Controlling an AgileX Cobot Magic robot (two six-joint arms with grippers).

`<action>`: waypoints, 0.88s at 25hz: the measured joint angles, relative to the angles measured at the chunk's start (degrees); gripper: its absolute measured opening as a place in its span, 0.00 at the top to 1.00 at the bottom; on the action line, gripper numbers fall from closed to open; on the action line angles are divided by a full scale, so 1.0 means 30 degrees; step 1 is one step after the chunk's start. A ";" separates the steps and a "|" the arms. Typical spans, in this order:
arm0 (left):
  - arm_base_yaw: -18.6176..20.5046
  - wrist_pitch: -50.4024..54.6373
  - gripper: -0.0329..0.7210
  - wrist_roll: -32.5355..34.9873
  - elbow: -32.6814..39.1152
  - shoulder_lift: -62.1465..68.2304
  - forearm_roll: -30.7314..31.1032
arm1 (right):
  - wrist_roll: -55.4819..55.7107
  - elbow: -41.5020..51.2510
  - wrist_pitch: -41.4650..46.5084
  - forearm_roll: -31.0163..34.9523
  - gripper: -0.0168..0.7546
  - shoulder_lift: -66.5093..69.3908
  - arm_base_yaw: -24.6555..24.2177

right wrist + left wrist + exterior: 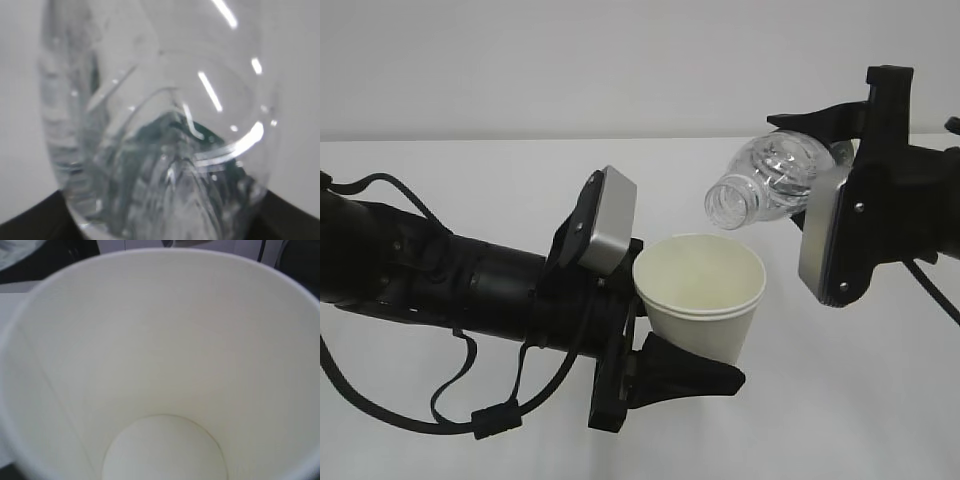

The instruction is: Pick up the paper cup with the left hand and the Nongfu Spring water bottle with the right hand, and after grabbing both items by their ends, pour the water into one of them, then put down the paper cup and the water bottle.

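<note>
Both held: paper cup (702,296) beneath tilted Nongfu Spring water bottle (770,180).

Left hand (665,350), right hand (840,190) gripping

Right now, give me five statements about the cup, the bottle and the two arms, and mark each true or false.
1. The small white tapered paper cup is held off the table by the left hand. True.
2. The clear ribbed plastic bottle stands upright on the table. False: the right hand holds it tilted in the air, neck pointing down and left.
3. The bottle's open neck sits above and just right of the cup's rim. True.
4. A cap closes the bottle. False: the neck is open.
5. The cup is full to the brim. False: the left wrist view shows its bare bottom, and no water can be made out.
</note>
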 joint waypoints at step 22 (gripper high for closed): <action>0.0000 0.0499 0.35 -0.0043 0.0000 0.0000 0.0571 | -0.1977 0.0000 -0.0347 0.0118 0.37 0.0000 0.0000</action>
